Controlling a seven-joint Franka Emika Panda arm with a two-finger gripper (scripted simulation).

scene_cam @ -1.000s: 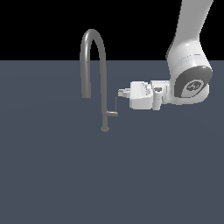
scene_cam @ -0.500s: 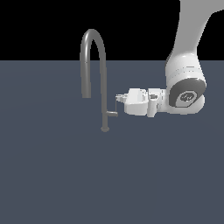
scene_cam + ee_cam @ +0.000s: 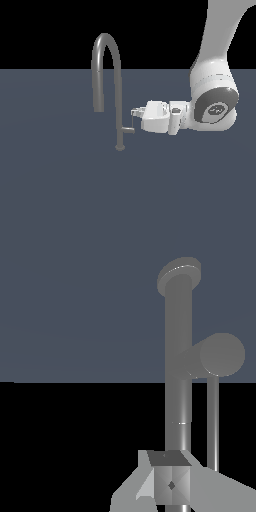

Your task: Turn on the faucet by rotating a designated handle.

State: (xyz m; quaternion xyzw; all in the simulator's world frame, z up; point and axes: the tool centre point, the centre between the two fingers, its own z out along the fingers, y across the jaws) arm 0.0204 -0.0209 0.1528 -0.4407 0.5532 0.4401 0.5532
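The grey gooseneck faucet (image 3: 118,90) stands on a dark grey surface, its spout arching toward the exterior view's left. The handle (image 3: 128,130) is a short stub low on the stem with a thin rod rising from its end. My gripper (image 3: 134,114) reaches in from the exterior view's right and its tips are at the top of that rod. In the wrist view the stem (image 3: 178,331), the stub's round end (image 3: 220,354) and the rod (image 3: 213,421) show. The gripper (image 3: 170,481) looks shut, with the rod beside the fingers, not between them.
The flat dark grey surface (image 3: 75,200) spreads all around the faucet's base. The white arm (image 3: 212,100) comes down from the upper part of the exterior view's right. Nothing else is in view.
My gripper has moved down and a little toward the exterior view's left, closing onto the top of the handle's rod. The handle shows no clear turn.
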